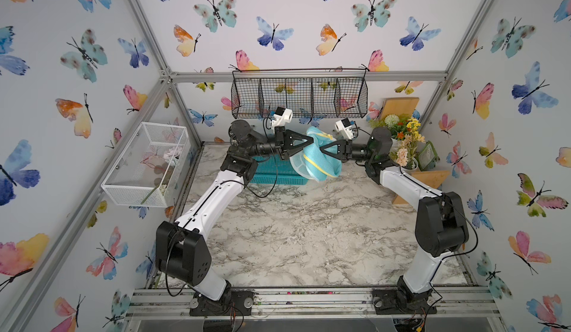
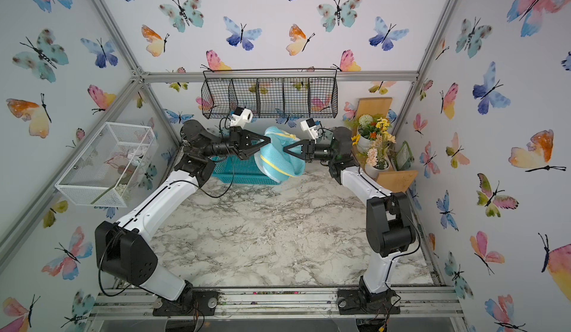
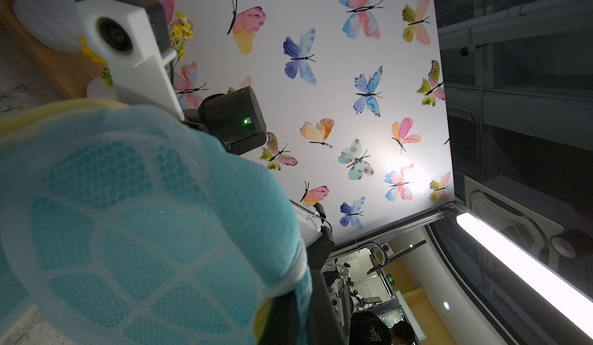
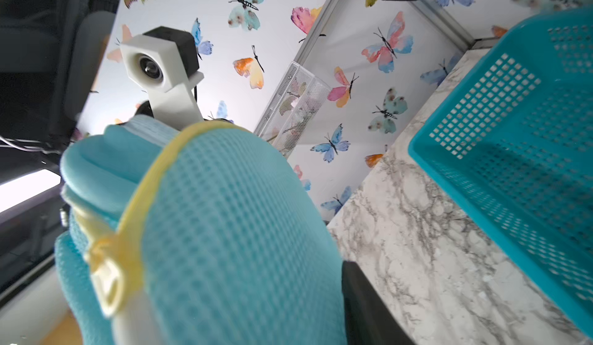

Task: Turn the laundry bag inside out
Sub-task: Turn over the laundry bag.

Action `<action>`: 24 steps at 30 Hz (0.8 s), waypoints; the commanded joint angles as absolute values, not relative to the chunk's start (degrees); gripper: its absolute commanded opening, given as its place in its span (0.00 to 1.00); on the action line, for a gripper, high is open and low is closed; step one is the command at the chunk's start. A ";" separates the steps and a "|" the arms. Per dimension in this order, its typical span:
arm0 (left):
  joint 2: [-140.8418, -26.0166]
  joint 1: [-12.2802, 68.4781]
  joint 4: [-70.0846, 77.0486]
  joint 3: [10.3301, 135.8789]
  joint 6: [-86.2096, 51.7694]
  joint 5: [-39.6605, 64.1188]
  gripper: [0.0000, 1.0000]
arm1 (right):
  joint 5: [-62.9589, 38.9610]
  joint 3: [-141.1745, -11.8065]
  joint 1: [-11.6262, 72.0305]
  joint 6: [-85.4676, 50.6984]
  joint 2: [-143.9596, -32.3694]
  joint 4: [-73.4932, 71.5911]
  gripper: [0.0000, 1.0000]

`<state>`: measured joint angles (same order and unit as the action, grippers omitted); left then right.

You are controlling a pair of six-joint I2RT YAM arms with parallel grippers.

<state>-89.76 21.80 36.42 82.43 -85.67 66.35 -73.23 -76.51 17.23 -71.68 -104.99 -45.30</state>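
Nearest, across the marble table (image 1: 309, 237), veined grey and white. Further in, over its far part, shows the laundry bag (image 1: 312, 160) held up between both arms, crumpled, with yellow piping across the turquoise mesh. Pinches it on one side with the left gripper (image 1: 310, 141), jaws closed tight on the fabric. Meets its other side with the right gripper (image 1: 322, 150); cannot tell whether those jaws grip or stand apart. Just behind sits the teal basket (image 1: 272, 173), partly hidden by the bag. Farthest back, hangs a black wire rack (image 1: 299, 97) on the wall
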 commanded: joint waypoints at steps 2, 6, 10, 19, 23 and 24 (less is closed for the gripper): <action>-87.29 21.45 57.56 83.84 -92.51 65.72 0.00 | -71.77 -72.23 16.26 -99.86 -109.25 -76.91 0.62; -89.07 21.45 60.73 84.29 -94.80 64.88 0.00 | -68.02 -72.39 17.41 -114.15 -112.16 -92.27 0.76; -90.89 21.40 63.85 84.42 -97.09 64.16 0.00 | -61.51 -73.92 19.43 -125.67 -115.77 -104.02 0.91; -91.67 20.78 65.67 78.04 -95.64 64.12 0.00 | -58.28 -78.66 23.47 -128.80 -116.04 -104.06 0.94; -91.16 18.01 63.74 73.23 -92.60 65.20 0.00 | -57.83 -77.64 23.55 -129.46 -114.24 -104.06 0.90; -91.06 17.11 62.89 72.30 -91.50 65.62 0.00 | -57.83 -77.31 23.55 -129.59 -113.58 -104.06 0.88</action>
